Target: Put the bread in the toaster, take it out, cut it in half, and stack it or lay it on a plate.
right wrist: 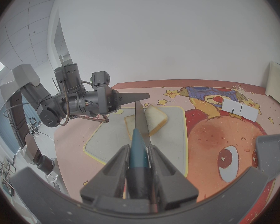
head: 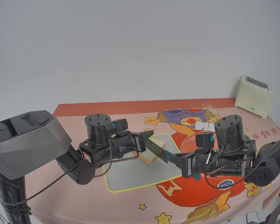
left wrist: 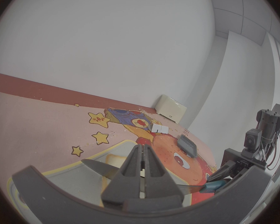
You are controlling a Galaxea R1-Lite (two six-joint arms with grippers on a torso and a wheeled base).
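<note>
Centre frame: bread slice [right wrist: 157,119] on cutting board [right wrist: 115,137]. Jaws of right gripper [right wrist: 138,147] clamped on knife [right wrist: 141,122] handle, blade lying across slice. Jaws of left gripper [head: 151,133] closed, empty, tips just beside slice, upper left of it.

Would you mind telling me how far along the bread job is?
Toasting looks done: the bread lies on the cutting board, far from the toaster. In hand: the right gripper holds the knife across it, left gripper shut alongside. Left: finishing the cut and plating on the grey dish.
</note>
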